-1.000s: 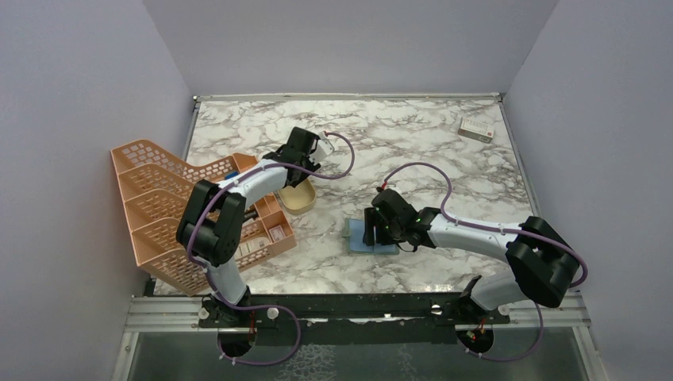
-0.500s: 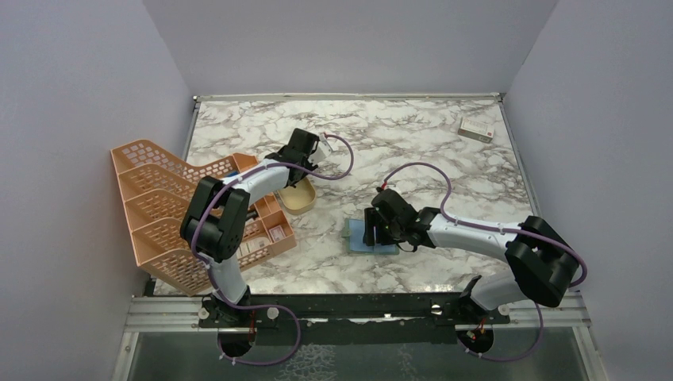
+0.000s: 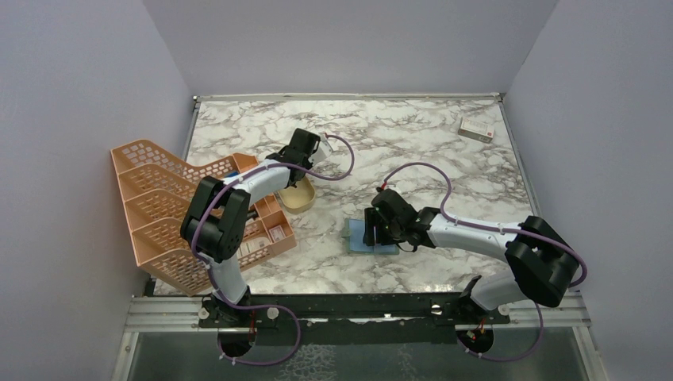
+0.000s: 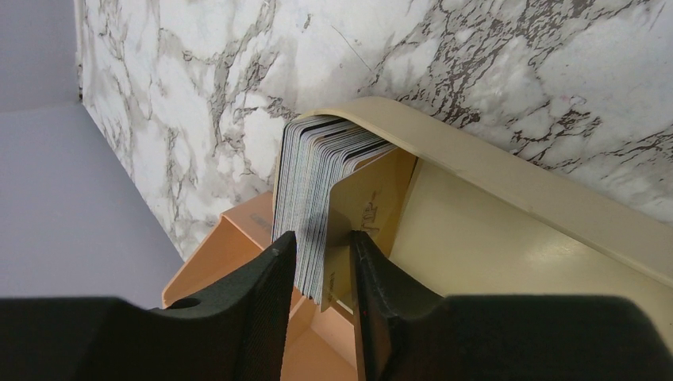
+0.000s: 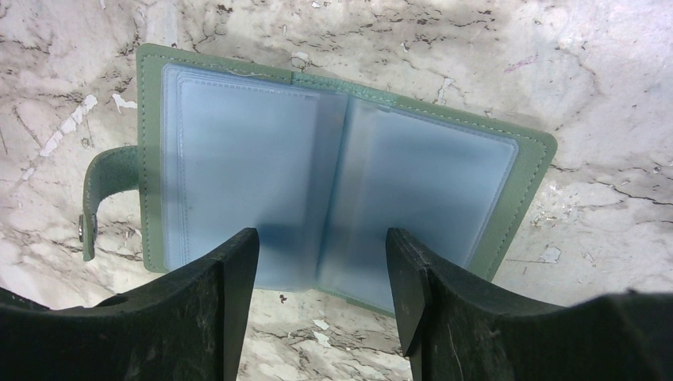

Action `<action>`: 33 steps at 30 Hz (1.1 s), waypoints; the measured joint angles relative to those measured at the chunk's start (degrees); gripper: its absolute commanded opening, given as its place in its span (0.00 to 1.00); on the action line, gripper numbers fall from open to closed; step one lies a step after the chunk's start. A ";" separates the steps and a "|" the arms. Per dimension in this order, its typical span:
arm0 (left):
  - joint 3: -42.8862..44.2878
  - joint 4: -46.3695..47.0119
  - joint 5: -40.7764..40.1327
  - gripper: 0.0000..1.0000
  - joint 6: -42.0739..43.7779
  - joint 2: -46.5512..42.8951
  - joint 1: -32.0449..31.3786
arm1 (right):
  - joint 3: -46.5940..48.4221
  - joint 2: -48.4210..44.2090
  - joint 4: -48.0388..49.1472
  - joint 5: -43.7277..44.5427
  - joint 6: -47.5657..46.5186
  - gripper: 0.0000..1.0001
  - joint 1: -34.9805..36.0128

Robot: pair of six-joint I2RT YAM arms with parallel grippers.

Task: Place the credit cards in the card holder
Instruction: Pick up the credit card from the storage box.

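**A:** Your left gripper was down in the gold tin, one finger on each side of the credit cards. The cards stood on edge as a stack, leaning against the tin's end wall. The jaws were narrow and only a little wider than the stack. I couldn't tell whether you were actually pinching it or just bracketing it.

**B:** Same read here. The tin sat on the marble table, right beside the orange rack.

**A:** Your right gripper was spread wide with nothing in it, and its tips were over the near edge of the card holder.

**B:** The holder lay open and flat on the table, with the pale blue sleeves facing up. The snap tab stuck out to the left in your wrist view. The holder was well apart from the tin. No card was showing in the sleeves that I could see.

**A:** The white box was in the far right corner.
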 measured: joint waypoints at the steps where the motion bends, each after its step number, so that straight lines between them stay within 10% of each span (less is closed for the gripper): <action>1: 0.00 -0.02 -0.11 0.30 0.02 0.00 0.00 | 0.00 0.00 -0.02 0.02 0.00 0.60 0.00; 17: 0.02 -1.40 -0.94 0.00 0.46 -0.02 -1.33 | 0.00 -0.02 -0.09 0.02 0.04 0.60 0.00; 33: 5.88 -12.37 8.50 0.00 -12.55 -12.22 -6.38 | 1.05 -3.15 -2.03 -3.56 2.14 0.58 0.00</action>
